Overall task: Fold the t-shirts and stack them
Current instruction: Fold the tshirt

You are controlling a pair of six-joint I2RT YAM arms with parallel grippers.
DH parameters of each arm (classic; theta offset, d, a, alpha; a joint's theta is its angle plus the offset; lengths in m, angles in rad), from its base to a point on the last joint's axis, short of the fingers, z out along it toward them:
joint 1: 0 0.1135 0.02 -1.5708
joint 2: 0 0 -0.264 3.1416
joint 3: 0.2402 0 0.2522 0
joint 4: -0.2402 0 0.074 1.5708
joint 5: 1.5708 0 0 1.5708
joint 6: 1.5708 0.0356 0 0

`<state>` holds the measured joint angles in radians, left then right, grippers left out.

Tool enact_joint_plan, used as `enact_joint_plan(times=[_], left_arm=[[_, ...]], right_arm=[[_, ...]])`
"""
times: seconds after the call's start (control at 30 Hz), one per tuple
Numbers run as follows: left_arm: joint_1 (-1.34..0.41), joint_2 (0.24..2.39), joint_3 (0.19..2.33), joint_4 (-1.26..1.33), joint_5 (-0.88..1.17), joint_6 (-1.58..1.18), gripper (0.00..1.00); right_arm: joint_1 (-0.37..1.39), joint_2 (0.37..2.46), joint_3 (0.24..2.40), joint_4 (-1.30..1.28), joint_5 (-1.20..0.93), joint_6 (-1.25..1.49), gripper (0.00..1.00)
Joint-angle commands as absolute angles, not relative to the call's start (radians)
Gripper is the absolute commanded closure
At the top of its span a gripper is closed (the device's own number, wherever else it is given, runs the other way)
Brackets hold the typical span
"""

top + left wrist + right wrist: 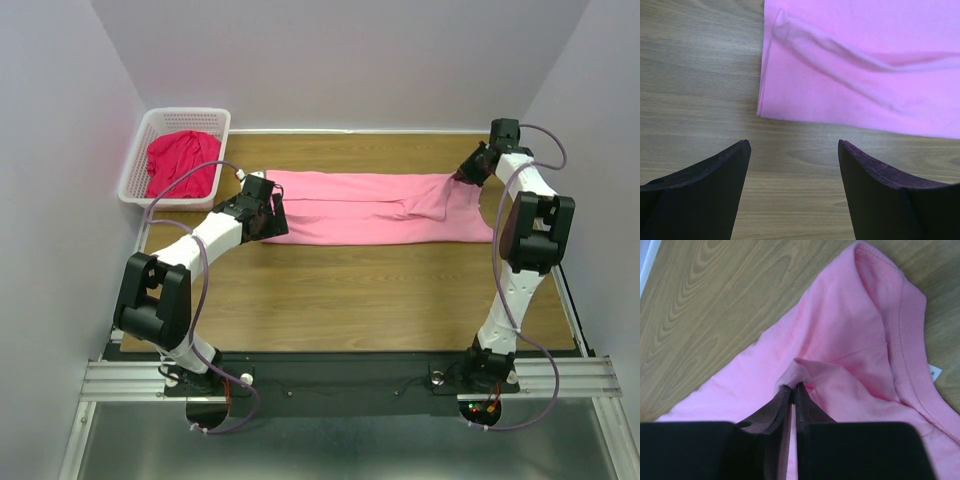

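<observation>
The light pink t-shirt lies in a long folded band across the far middle of the table. My left gripper is open and empty, over bare wood just off the shirt's left hem corner. My right gripper is shut on a pinch of the pink t-shirt near the collar at its right end. The crimson red t-shirt lies crumpled in the white basket.
The white lattice basket stands at the far left corner against the wall. White walls close in the table on the left, back and right. Bare wood lies between the shirt and the arm bases.
</observation>
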<state>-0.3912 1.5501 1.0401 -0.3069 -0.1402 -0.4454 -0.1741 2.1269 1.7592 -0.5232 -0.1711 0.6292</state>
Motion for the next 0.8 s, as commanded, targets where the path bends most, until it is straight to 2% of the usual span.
enact_joint_plan(times=[0.0, 0.03, 0.1, 0.13, 0.23, 0.3, 0.5, 0.77], left_arm=[[-0.394, 1.525, 1.022, -0.313, -0.161, -0.453, 0.18], [-0.394, 1.525, 1.022, -0.314, -0.16, -0.454, 0.18], [-0.393, 1.526, 1.02, -0.313, -0.161, -0.454, 0.18], [-0.394, 1.525, 1.02, -0.313, -0.164, -0.454, 0.18], [-0.394, 1.525, 1.022, -0.311, -0.166, -0.457, 0.18], [-0.394, 1.528, 1.029, -0.307, -0.166, -0.456, 0.18], [-0.394, 1.572, 1.068, -0.293, -0.163, -0.445, 0.18], [-0.394, 1.666, 1.115, -0.267, -0.152, -0.423, 0.19]], right_arm=[[-0.156, 2.146, 1.825, -0.472, -0.199, 0.611, 0.85], [-0.156, 2.151, 1.827, -0.471, -0.212, 0.601, 0.74], [-0.153, 2.141, 1.824, -0.469, -0.213, 0.586, 0.64], [-0.15, 2.134, 1.813, -0.468, -0.201, 0.578, 0.52], [-0.147, 2.082, 1.772, -0.469, -0.193, 0.534, 0.37], [-0.146, 2.025, 1.727, -0.469, -0.189, 0.523, 0.31], [-0.133, 1.887, 1.498, -0.468, -0.195, 0.526, 0.26], [-0.126, 1.871, 1.364, -0.445, -0.232, 0.545, 0.25]])
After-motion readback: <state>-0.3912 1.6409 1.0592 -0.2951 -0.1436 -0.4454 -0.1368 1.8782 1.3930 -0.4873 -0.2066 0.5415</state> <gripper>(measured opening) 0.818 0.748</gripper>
